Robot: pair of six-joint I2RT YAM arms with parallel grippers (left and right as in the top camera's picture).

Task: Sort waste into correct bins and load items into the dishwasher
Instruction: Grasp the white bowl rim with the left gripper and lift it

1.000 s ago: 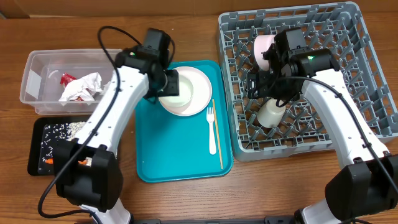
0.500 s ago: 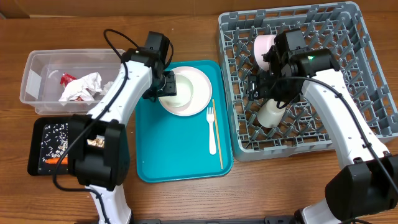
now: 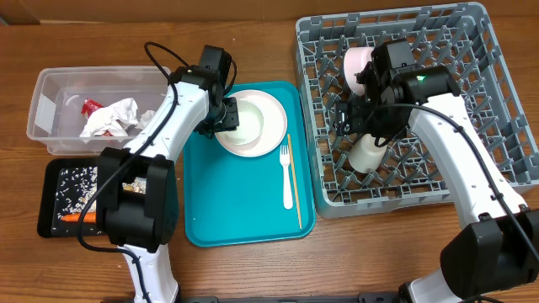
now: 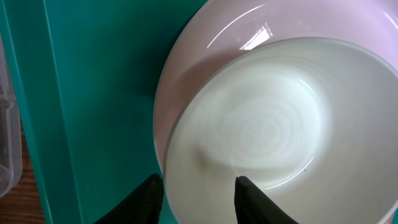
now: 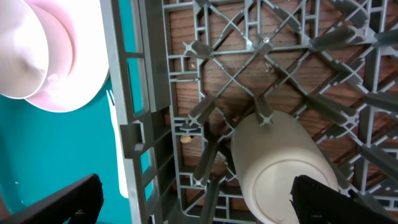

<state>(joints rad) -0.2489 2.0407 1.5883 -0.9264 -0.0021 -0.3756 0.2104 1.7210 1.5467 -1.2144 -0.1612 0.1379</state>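
White cup (image 5: 283,168) in grey rack (image 5: 138,134)

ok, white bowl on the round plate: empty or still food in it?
Empty. In the left wrist view the white bowl is bare and clean inside, no scraps; it sits on the round white plate.

Left arm (image 3: 168,118) and right arm (image 3: 459,164) share glossy white rounded shells, black joint housings, black bases toward six o'clock, and thin black cables (image 3: 152,52) looping alongside.
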